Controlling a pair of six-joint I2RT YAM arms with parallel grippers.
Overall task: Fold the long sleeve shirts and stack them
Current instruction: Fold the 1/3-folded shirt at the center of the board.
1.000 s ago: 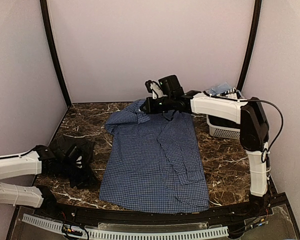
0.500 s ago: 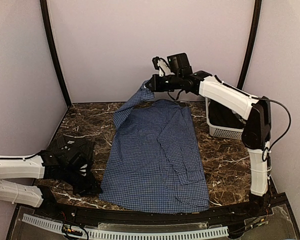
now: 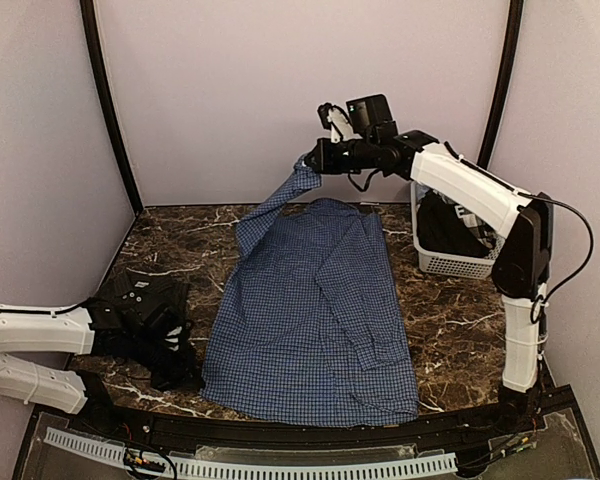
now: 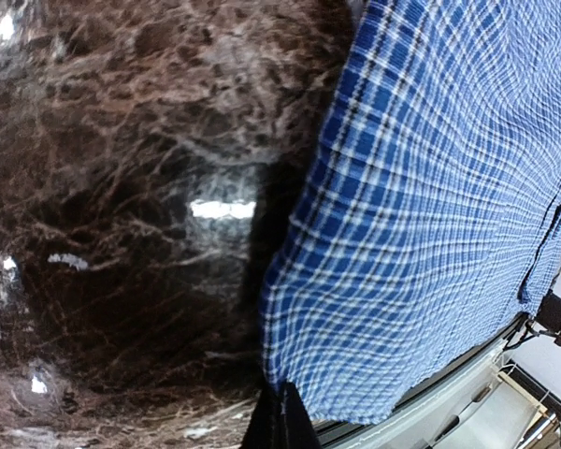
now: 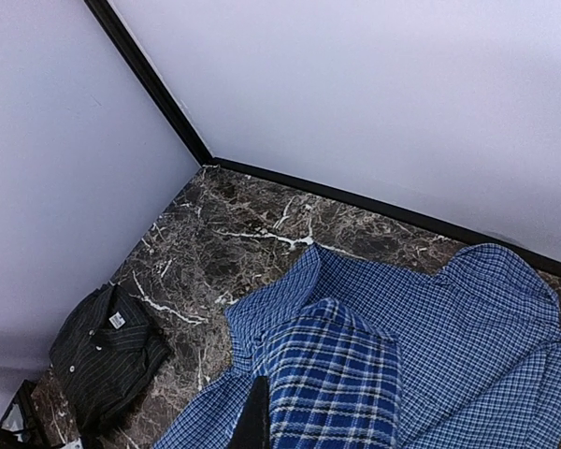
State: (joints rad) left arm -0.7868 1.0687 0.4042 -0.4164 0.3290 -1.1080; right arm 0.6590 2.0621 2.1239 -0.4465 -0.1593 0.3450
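The blue checked long sleeve shirt (image 3: 310, 310) lies spread over the middle of the table. My right gripper (image 3: 314, 160) is shut on its far left part and holds that cloth well above the table; in the right wrist view the pinched fabric (image 5: 337, 393) hangs beside the dark fingertip of the right gripper (image 5: 260, 416). My left gripper (image 4: 280, 413) is shut at the shirt's near left hem corner (image 4: 290, 379), low on the marble, and the cloth edge draws to a point at its tips. The near-black shirt (image 3: 140, 300) lies folded at the left, partly under the left arm.
A white slatted basket (image 3: 448, 262) with dark cloth inside stands at the back right, below the right arm. The marble table (image 3: 180, 250) has a black rail along its near edge (image 3: 280, 428). Pale walls close in on three sides.
My right gripper has risen and moved right, drawing the shirt's far left part up off the table. My left gripper has slid to the hem corner and closed there.
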